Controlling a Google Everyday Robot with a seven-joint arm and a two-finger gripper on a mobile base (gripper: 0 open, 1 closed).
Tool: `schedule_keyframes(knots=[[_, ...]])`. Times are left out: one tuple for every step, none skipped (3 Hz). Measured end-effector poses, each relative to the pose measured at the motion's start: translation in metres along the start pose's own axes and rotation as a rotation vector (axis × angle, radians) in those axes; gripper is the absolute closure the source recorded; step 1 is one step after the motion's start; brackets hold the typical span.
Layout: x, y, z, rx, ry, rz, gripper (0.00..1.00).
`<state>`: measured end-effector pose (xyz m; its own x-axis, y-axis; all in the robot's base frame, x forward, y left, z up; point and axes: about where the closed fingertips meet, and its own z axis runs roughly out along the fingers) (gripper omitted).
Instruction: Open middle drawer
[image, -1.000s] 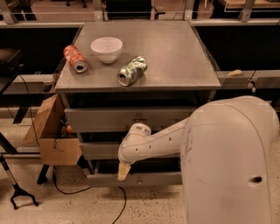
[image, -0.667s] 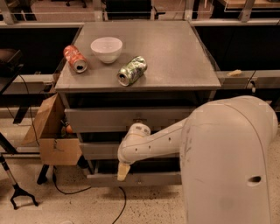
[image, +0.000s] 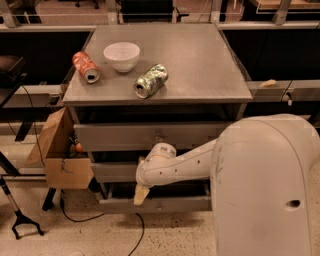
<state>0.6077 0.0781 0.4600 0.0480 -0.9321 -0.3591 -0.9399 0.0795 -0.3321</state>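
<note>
Pointing down, gripper (image: 141, 194) by middle drawer (image: 114, 171)

One red can (image: 86, 66), one green can (image: 150, 80) and one white bowl (image: 121, 55) sit toward the table's (image: 200, 65) left edge. Below its front edge are three grey drawers (image: 120, 136), one gripper (image: 141, 195) low before the middle drawer (image: 112, 171), and one cardboard box (image: 62, 155).

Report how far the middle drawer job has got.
Done: the claw is at the cabinet front, just below the middle drawer. In hand: the approach; the knob is hidden behind the arm, so no grasp shows. Left: gripping and pulling, since the drawer looks shut.
</note>
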Motion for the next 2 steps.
schedule_keyframes(knots=[[-0.006, -0.009, 0.012, 0.024, -0.040, 0.000, 0.00], [-0.003, -0.023, 0.024, 0.063, -0.062, 0.016, 0.00]])
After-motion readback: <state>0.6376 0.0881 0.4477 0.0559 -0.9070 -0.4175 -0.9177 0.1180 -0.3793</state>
